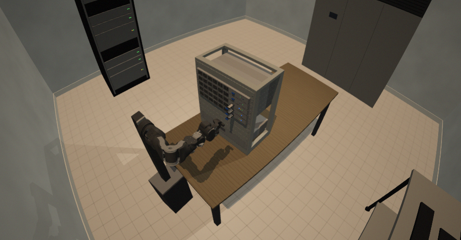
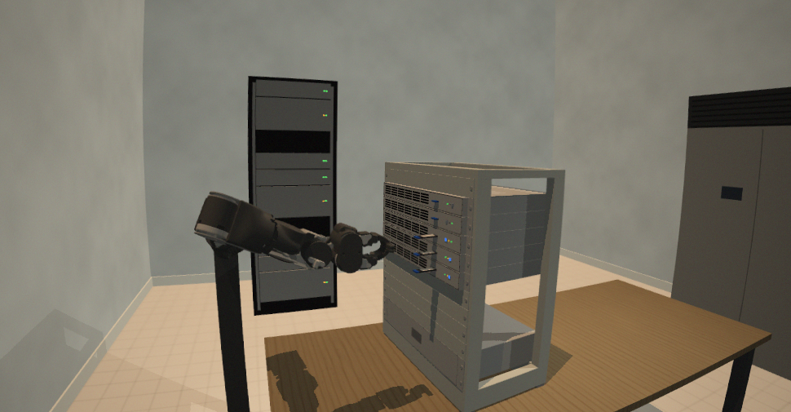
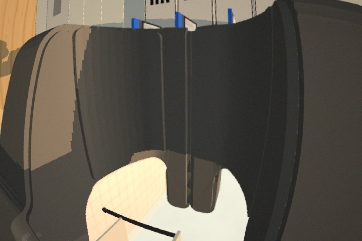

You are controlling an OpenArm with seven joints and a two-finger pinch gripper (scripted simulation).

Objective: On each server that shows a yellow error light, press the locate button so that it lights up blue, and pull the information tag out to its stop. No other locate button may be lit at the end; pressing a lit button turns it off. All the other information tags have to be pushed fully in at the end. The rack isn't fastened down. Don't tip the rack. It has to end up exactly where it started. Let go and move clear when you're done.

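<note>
The rack [image 1: 238, 73] [image 2: 481, 303] stands upright on the table and holds five servers. Tags on the top server [image 2: 435, 201] and second server [image 2: 435, 219] sit in. The third tag [image 1: 230, 105] [image 2: 426, 236] [image 3: 230, 16], fourth tag [image 2: 426, 254] [image 3: 178, 19] and bottom tag [image 1: 229, 116] [image 2: 425, 270] [image 3: 135, 23] stick out. Blue lights show on the third [image 2: 446, 240], fourth [image 2: 449, 259] and bottom [image 2: 448, 277] servers. Yellow lights are too small to tell surely. My gripper [image 1: 223, 124] [image 2: 391, 247] [image 3: 201, 122] is shut and empty, before the rack face, left of the tags.
The wooden table [image 1: 300, 93] [image 2: 636, 321] extends behind and beside the rack. A black server cabinet [image 1: 111, 22] [image 2: 293, 104] stands against the back, and a grey cabinet [image 1: 341, 41] [image 2: 725, 232] stands at the right. The arm's shadow falls on the table before the rack.
</note>
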